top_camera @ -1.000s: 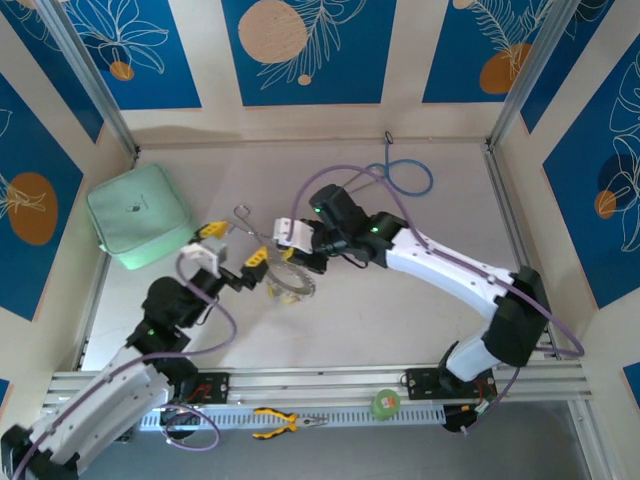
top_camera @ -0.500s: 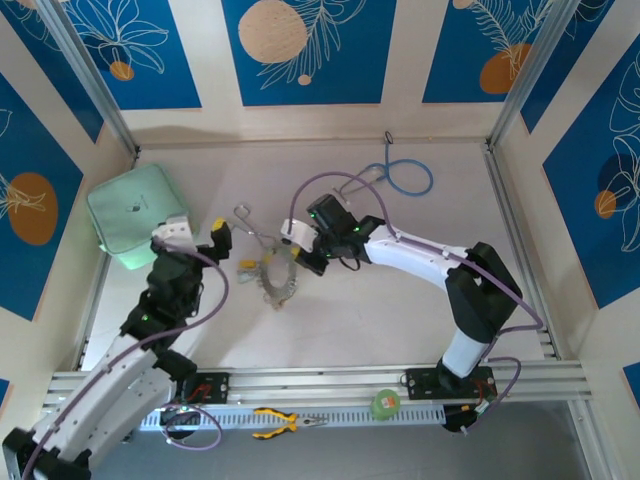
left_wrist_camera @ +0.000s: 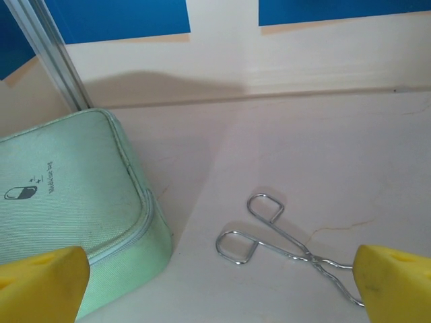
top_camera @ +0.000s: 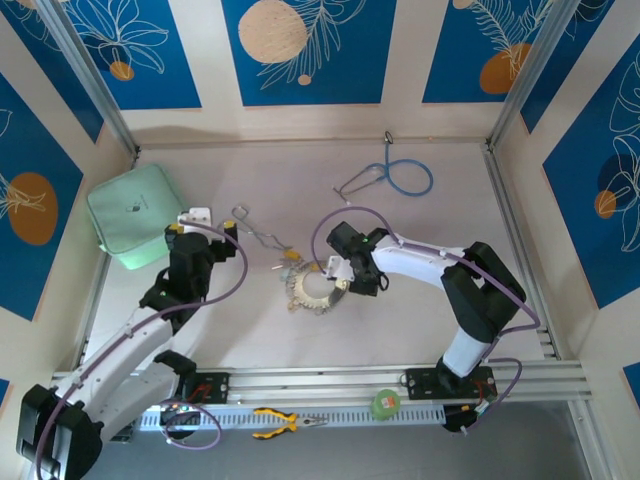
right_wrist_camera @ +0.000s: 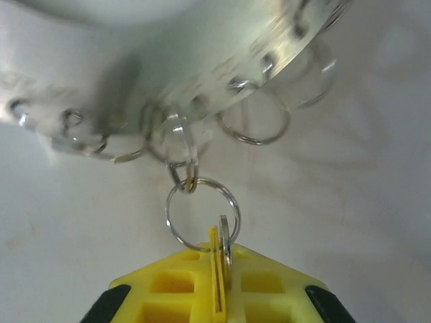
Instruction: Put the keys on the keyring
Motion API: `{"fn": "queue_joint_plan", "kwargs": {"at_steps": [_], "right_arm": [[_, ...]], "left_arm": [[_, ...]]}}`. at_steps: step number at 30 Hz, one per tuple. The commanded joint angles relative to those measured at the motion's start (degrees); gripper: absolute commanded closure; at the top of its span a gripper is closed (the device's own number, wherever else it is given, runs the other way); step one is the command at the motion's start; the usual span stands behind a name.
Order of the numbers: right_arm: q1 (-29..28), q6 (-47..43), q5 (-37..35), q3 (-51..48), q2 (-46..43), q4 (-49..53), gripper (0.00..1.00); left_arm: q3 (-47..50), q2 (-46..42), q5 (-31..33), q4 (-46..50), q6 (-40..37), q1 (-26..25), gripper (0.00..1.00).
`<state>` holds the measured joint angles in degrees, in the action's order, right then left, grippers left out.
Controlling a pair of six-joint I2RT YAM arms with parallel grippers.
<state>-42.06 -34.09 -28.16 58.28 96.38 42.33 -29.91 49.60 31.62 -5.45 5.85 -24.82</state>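
The keyring [top_camera: 300, 297], a wide silvery ring fringed with small clips, lies flat mid-table; its rim [right_wrist_camera: 202, 74] fills the top of the right wrist view. My right gripper [top_camera: 343, 279] is at its right edge. Its yellow fingers [right_wrist_camera: 168, 289] are pressed together on a thin yellow-headed key [right_wrist_camera: 215, 269] standing edge-on. This key hangs on a small split ring [right_wrist_camera: 168, 215] clipped to the keyring's rim. Another yellow key [top_camera: 291, 257] lies just above the ring. My left gripper [top_camera: 200, 235] is open to the left, well apart from the ring, its fingertips [left_wrist_camera: 40, 282] wide apart.
Silver forceps [top_camera: 255, 228] [left_wrist_camera: 269, 235] lie between my left gripper and the keyring. A mint-green pouch [top_camera: 138, 215] [left_wrist_camera: 60, 202] sits at the far left. A blue-tubed stethoscope [top_camera: 405, 178] lies at the back. Pliers [top_camera: 285, 422] and a green roll [top_camera: 385, 403] rest on the front rail.
My right gripper has swung from above the ring to its right side, and the ring has shifted right with it. My left arm has drawn back to the left, away from the ring.
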Motion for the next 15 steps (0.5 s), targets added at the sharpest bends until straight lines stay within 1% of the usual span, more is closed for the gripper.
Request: {"fn": "queue_joint_plan", "kwargs": {"at_steps": [1,3,7,9,10,12,14,15], "right_arm": [[0.4,1.4,-5.9,-1.6,-2.6,6.6,0.81],[1.0,2.4,-6.7,-3.2,-3.3,7.7,0.76],[4.3,4.2,-7.9,-4.1,-7.0,8.5,0.6],[7.3,5.5,-5.1,-3.2,-11.0,6.9,0.56],[9.5,7.0,-1.8,-2.8,-13.9,4.2,0.56],[16.1,12.0,8.3,-3.1,-19.9,-3.0,0.55],[24.9,20.7,22.1,-6.3,-25.7,-14.3,0.55],[28.1,24.1,26.4,-9.2,-27.9,-20.6,0.55]], "left_arm": [[1.0,1.5,0.6,-3.9,-2.5,1.3,0.01],[1.7,2.5,0.6,-6.2,-3.1,1.7,0.01],[2.0,3.8,0.1,-8.0,-4.2,3.0,0.01],[2.0,4.3,0.3,-8.2,-5.0,3.8,0.01],[2.2,4.5,0.2,-8.3,-5.1,4.5,0.01],[3.1,4.8,-0.1,-9.6,-5.0,6.2,0.01],[5.8,5.9,-1.5,-15.0,-5.5,8.4,0.01],[7.2,6.9,-2.4,-18.4,-5.8,9.3,0.01]]}}
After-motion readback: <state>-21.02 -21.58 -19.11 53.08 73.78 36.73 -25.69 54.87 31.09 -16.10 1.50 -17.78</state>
